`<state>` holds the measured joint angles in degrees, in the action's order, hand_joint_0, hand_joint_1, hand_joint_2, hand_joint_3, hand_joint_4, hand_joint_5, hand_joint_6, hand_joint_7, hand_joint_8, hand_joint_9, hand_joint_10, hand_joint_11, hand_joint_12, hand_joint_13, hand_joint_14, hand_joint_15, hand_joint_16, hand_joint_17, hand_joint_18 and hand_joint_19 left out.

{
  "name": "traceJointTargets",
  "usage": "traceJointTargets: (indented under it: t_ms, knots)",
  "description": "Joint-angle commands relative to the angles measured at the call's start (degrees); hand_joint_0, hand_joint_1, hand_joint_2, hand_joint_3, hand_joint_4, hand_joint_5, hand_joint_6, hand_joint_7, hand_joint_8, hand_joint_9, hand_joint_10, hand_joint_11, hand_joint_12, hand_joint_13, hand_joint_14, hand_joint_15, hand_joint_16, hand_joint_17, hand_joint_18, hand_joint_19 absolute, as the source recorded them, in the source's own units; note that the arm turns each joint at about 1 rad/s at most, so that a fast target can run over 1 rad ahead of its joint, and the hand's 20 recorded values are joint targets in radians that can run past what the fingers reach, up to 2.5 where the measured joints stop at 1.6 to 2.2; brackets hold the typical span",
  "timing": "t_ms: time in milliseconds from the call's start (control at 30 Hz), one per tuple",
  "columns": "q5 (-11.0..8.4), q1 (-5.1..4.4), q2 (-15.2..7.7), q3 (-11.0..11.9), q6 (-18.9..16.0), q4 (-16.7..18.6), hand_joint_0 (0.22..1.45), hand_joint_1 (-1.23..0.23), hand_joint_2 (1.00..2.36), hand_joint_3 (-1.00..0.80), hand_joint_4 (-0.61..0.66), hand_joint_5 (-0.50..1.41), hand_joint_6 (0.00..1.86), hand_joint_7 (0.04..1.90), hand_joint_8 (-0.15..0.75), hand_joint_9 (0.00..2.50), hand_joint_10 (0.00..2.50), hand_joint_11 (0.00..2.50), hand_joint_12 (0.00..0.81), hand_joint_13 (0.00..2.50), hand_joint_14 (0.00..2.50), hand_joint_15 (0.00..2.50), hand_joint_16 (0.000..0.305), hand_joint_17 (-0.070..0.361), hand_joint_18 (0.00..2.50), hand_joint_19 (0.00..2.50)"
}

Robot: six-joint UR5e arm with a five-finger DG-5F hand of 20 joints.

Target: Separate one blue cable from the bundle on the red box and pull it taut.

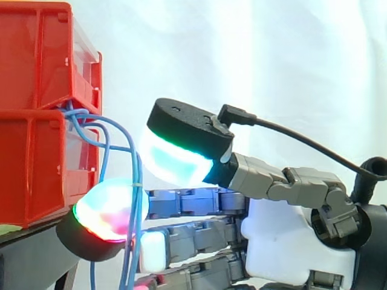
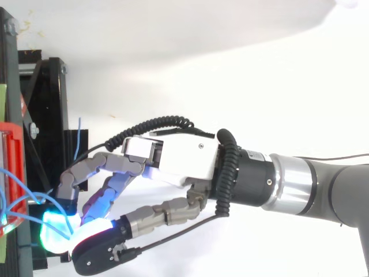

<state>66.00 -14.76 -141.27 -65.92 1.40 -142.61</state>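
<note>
Here's the hand (image 2: 184, 161), reaching in level toward the red box (image 1: 33, 175), and everything turns on the blue cables (image 1: 77, 116). They spill out of the seam where the box meets the second red bin (image 1: 36, 54) stacked on it, arc away from the box's front face, then drop straight down past its lower corner. So at the hand the strands run top to bottom, square across the outstretched fingers. One glowing fingertip (image 1: 112, 208) sits just off the box's lower front corner with its pad turned up and away from the box. The thumb pad (image 1: 175, 160) hangs above it on the side away from the box, facing down. The two pads nearly meet, and the strands pass right through that narrow meeting point, lying against the fingertip's glow. It reads as a light pinch between nearly straight fingers and thumb, though more than one strand looks caught, so I'd judge the separating isn't settled. From above, the fingertips glow just off the box's edge, beside the black stand (image 2: 43, 115). With the anchor at the seam, tautness means drawing straight away from the box, and a multi-strand pinch would drag the whole bundle along.
</note>
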Motion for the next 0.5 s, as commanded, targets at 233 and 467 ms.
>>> traceJointTargets:
  t_ms: [233, 467]
  knots:
    - [0.09, -0.01, -0.3, 0.0, -3.2, -2.0, 0.57, -0.71, 1.01, -0.11, 0.12, -0.15, 0.89, 0.73, 0.222, 1.07, 0.02, 0.58, 0.381, 0.96, 0.03, 0.67, 0.050, 0.113, 0.91, 0.55]
    - [0.18, -0.10, -0.3, 0.0, -3.5, -3.5, 0.56, -0.68, 1.01, -0.10, 0.10, -0.15, 0.90, 0.71, 0.220, 1.08, 0.02, 0.59, 0.385, 0.97, 0.03, 0.66, 0.051, 0.115, 0.93, 0.55]
